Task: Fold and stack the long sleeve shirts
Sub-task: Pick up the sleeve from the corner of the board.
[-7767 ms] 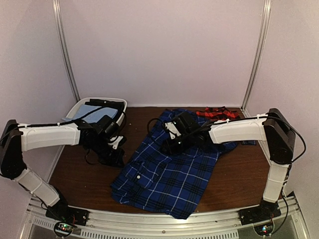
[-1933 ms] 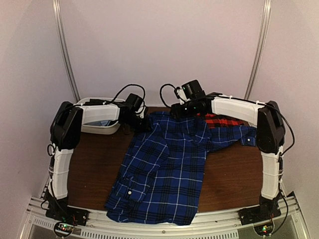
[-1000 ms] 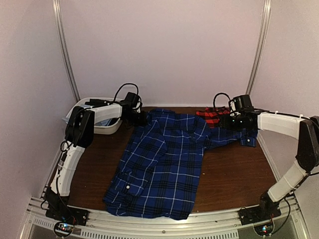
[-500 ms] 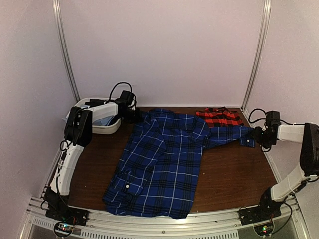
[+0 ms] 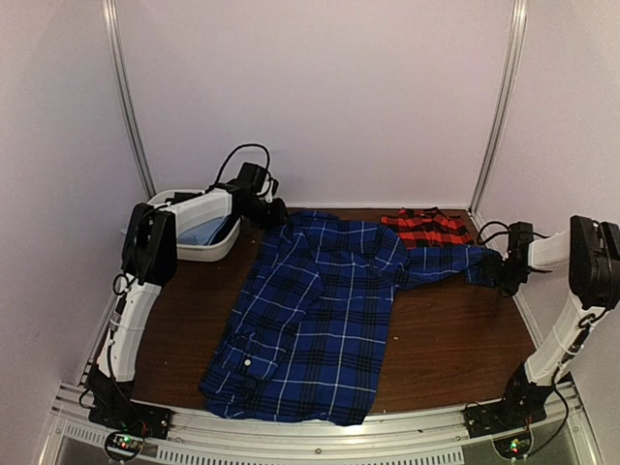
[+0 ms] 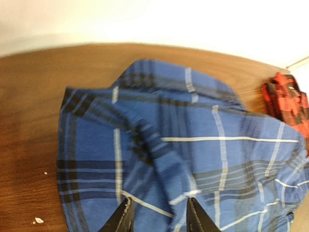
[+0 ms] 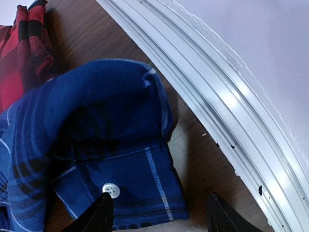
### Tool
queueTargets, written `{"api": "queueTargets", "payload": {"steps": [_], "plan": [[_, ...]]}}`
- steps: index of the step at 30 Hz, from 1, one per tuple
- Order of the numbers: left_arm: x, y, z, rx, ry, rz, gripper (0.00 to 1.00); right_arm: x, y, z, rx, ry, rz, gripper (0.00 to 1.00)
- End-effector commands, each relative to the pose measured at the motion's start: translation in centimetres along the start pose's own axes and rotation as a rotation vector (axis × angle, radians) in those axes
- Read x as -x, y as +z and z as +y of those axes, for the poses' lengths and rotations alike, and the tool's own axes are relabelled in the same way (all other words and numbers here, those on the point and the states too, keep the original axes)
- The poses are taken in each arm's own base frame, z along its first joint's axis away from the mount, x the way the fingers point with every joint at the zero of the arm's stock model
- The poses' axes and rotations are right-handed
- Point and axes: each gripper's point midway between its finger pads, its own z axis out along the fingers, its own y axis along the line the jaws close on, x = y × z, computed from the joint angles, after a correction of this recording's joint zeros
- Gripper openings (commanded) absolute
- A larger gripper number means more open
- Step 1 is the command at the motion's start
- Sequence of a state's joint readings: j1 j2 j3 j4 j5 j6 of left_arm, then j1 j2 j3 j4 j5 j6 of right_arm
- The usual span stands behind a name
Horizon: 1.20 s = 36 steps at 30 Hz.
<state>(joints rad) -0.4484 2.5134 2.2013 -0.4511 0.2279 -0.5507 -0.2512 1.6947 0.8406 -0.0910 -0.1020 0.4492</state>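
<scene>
Spreading step: blue plaid shirt [image 5: 320,320] flat on counter [image 5: 455,339]; my left pincer [image 6: 159,220] and right pincer [image 7: 157,217] both released. Next, I judge: grasp cuff [image 7: 130,193], fold sleeve [image 5: 436,262] inward.

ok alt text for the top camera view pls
A dark blue plaid shirt lies spread flat on a brown table, its sleeve stretched out to the right gripper at the table's right edge. The left gripper hovers by the collar; a red-and-black shirt lies at the back.
</scene>
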Motion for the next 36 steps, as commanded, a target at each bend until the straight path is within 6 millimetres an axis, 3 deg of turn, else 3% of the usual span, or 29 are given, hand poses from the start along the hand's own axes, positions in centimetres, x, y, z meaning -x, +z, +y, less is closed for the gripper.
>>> {"api": "queueTargets", "payload": {"steps": [1,8,13,18,23,27,31,36], "plan": [[5.0,-5.8,-5.6,-0.108,0.094,-0.13,0.38,2.2,0.3,-0.6,-0.054,-0.004,-0.064,0.68],[3.9,-7.1,-8.2,-0.173,0.087,-0.104,0.38,1.0,1.6,-1.4,-0.164,-0.069,-0.027,0.7],[3.1,-7.8,-9.1,-0.192,0.088,-0.099,0.38,-0.3,2.5,-0.4,-0.161,-0.103,0.004,0.7],[2.5,-8.2,-9.4,-0.198,0.086,-0.089,0.38,-1.4,2.6,0.8,-0.171,-0.145,0.019,0.63],[2.4,-8.5,-9.9,-0.209,0.089,-0.086,0.37,-2.2,2.4,1.1,-0.176,-0.167,0.04,0.45],[2.6,-8.9,-10.1,-0.214,0.097,-0.093,0.37,-2.6,2.1,1.4,-0.149,-0.162,0.055,0.21],[2.8,-9.3,-10.4,-0.223,0.097,-0.098,0.37,-2.7,1.2,1.4,-0.14,-0.156,0.048,0.03],[2.5,-9.6,-10.8,-0.241,0.099,-0.087,0.37,-0.6,-1.8,1.1,-0.172,-0.16,-0.017,0.0]]}}
